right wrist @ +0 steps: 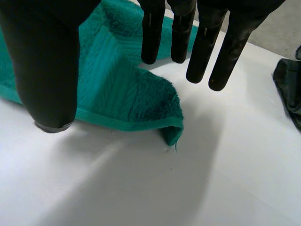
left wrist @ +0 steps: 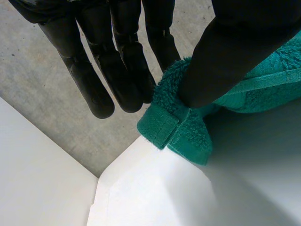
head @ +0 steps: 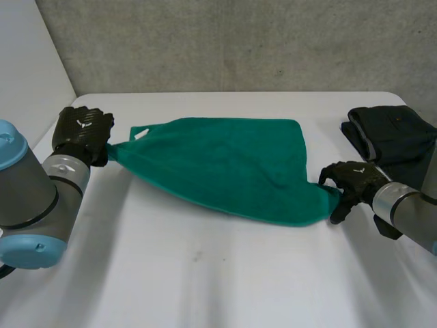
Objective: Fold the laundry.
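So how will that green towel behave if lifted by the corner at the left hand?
Probably floppy: the green towel lies creased and drawn to a point where the left hand pinches it, so it should sag. Its thick pile should grip rather than slip. The corner under the open right hand has curled over, so edges may fold when dragged.

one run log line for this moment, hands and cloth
left hand: pinches green terry towel left corner | right hand: open over right corner | dark folded garment: beyond right hand on white table
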`<state>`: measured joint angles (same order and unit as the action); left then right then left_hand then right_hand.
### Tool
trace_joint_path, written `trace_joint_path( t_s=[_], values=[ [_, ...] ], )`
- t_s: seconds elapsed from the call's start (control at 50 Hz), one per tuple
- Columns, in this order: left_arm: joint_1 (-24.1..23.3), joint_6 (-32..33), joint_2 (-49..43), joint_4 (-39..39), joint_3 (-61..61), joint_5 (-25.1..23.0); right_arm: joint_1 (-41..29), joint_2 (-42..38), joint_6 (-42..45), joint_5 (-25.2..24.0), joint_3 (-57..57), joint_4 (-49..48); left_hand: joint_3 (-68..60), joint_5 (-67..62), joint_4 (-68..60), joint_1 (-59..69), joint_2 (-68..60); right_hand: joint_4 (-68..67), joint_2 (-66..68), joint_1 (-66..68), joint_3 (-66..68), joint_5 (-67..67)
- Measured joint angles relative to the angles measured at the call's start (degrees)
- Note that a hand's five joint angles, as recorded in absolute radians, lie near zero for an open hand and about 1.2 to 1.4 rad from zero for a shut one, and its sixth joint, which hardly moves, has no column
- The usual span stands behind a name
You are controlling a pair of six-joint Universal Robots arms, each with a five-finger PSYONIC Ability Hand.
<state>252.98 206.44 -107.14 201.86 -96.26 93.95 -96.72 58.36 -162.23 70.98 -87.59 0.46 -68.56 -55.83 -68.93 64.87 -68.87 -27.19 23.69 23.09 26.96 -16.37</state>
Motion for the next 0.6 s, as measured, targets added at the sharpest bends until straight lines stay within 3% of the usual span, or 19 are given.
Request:
trace_joint_path(
  t_s=[0.2,0.24,0.26,0.38,0.5,0.6],
  values=[
    [0.0,0.0,0.0,-0.1,0.3,0.0,-0.6,-3.8,0.1,0.1,3.1,-1.6,0.0,0.0,0.0,0.0,0.0,-8.7,4.6,7.8,9.1,-8.3],
    [0.0,0.0,0.0,-0.1,0.3,0.0,-0.7,-4.4,0.0,0.1,3.7,-1.6,0.0,0.0,0.0,0.0,0.0,-16.3,4.6,14.1,16.6,-15.7],
    [0.0,0.0,0.0,-0.3,0.3,0.0,-0.7,-5.4,0.0,0.2,4.6,-1.6,0.0,0.0,0.0,0.0,0.0,-28.8,4.6,25.1,29.6,-28.4],
    [0.0,0.0,0.6,-1.9,0.1,0.0,-0.8,-5.6,0.0,0.5,6.2,-1.2,0.0,0.0,0.0,0.0,0.0,-40.6,4.6,33.0,40.4,-40.0],
    [0.4,0.1,4.4,-6.3,-0.1,0.0,-0.5,1.5,0.5,0.6,6.8,1.2,0.0,0.0,0.0,0.0,0.0,-40.8,4.6,33.0,40.6,-40.4],
    [1.2,0.5,11.0,-12.4,-0.2,-0.2,-0.2,13.1,6.0,0.4,9.3,10.8,0.0,0.0,0.0,0.0,0.0,-40.8,4.6,33.0,40.6,-40.4]
  ],
)
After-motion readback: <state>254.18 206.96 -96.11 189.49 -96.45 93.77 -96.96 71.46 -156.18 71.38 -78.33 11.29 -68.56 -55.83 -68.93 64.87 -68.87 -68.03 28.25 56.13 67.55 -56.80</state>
